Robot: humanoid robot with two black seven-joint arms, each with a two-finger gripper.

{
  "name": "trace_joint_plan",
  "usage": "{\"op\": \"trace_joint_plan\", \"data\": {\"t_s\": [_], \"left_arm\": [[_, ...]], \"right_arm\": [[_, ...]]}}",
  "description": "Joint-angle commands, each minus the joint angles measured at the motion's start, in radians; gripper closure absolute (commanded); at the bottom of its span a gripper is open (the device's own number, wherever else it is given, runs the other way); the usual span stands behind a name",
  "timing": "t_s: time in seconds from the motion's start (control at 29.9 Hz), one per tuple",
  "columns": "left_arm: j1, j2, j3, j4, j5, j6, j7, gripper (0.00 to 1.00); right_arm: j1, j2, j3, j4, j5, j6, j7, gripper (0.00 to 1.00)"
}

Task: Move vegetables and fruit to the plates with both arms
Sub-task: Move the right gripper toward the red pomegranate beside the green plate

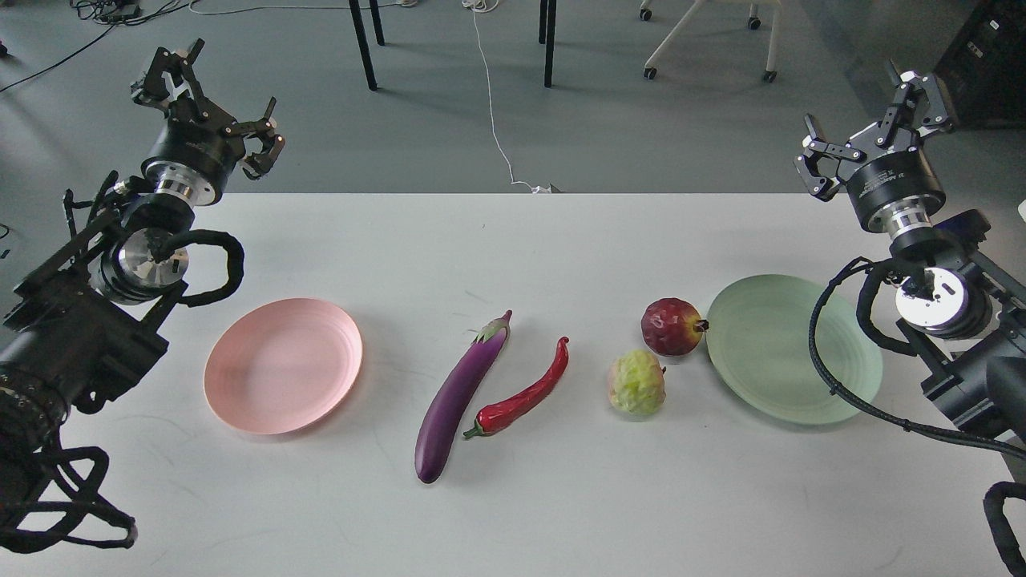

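A long purple eggplant [458,398] lies slanted at the table's middle, with a curved red chili pepper [525,393] just to its right. Further right sit a bumpy yellow-green fruit [636,383] and a dark red fruit [672,326], the red one almost touching the mint green plate [781,353]. The pale pink plate [282,365] lies at the left and holds nothing. My left gripper [210,110] hangs open above the table's far left corner. Over the far right edge my right gripper [870,120] is raised and open. Both hold nothing.
The white table [513,497] spreads wide in front of the food. Black cable loops hang off both arms, and the right one overlaps the green plate's right rim. Beyond the far edge are chair legs, table legs and a white cable on the floor.
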Motion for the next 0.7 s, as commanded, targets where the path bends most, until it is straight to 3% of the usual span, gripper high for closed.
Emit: {"op": "trace_joint_plan", "data": {"t_s": [0.0, 0.17, 0.27, 0.5, 0.67], "left_arm": [[0.013, 0.0, 0.0, -0.003, 0.001, -0.008, -0.002, 0.02], [0.019, 0.006, 0.0, -0.003, 0.0, -0.01, 0.002, 0.02], [0.02, 0.018, 0.0, 0.0, 0.001, -0.01, 0.004, 0.02], [0.043, 0.039, 0.005, -0.002, 0.003, -0.023, 0.002, 0.02], [0.041, 0.068, 0.005, -0.002, 0.003, -0.115, 0.007, 0.02]], "right_arm": [[-0.003, 0.013, 0.0, 0.001, -0.001, 0.009, 0.005, 0.01], [0.019, 0.006, -0.029, 0.001, -0.005, 0.006, 0.002, 0.01], [0.095, -0.06, -0.116, 0.003, -0.018, 0.008, -0.004, 0.01], [0.419, -0.149, -0.62, 0.039, -0.018, 0.015, 0.005, 0.01], [0.629, -0.132, -0.922, 0.076, -0.077, 0.017, 0.005, 0.01]]}}
